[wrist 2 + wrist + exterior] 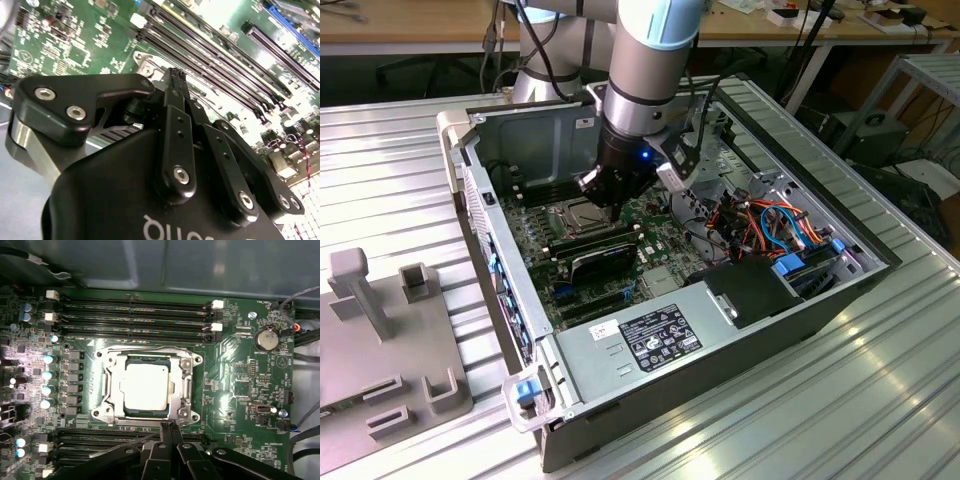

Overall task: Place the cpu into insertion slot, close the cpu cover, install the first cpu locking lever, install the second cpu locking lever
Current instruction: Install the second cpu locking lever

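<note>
In the first wrist view the cpu [145,385] lies flat in the insertion slot [101,413], silvery top up. The cpu cover [188,385] is down around it, the chip showing through its window. A thin wire lever [150,348] runs along the socket's far edge. My gripper [168,427] is shut, its tips pressed together just off the socket's edge on the memory-slot side, with nothing seen between them. In the exterior view the gripper [592,186] hangs right above the socket [572,219]. In the second wrist view the gripper [175,75] stands close over the board beside a silvery socket corner [143,62].
Long black memory slots [135,315] flank the socket on both sides. The green board sits inside an open computer case [470,180] with cables [770,225] and a power supply [650,335] at the exterior view's right. A grey fixture [380,330] stands on the table at the left.
</note>
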### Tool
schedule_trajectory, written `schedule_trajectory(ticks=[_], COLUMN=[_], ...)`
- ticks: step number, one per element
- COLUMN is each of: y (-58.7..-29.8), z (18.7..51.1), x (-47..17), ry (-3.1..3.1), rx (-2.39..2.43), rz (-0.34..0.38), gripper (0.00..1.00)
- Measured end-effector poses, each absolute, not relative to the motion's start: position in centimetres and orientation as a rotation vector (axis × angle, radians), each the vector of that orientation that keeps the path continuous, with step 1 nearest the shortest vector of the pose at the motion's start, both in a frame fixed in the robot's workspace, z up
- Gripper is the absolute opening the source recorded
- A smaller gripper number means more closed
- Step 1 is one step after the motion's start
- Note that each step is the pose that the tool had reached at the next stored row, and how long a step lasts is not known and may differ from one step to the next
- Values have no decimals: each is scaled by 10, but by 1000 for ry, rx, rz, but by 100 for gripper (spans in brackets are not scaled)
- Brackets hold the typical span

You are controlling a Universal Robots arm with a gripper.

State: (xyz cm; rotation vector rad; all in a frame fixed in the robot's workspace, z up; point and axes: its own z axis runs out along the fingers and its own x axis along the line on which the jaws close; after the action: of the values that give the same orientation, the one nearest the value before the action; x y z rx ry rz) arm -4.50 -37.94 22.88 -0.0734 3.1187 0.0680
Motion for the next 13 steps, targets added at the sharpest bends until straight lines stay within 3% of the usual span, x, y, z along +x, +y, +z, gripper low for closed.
schedule_trajectory(ticks=[13], y=[-380], z=[230], x=[-53], ry=[3121], rx=[-74], rz=[64], gripper=[11])
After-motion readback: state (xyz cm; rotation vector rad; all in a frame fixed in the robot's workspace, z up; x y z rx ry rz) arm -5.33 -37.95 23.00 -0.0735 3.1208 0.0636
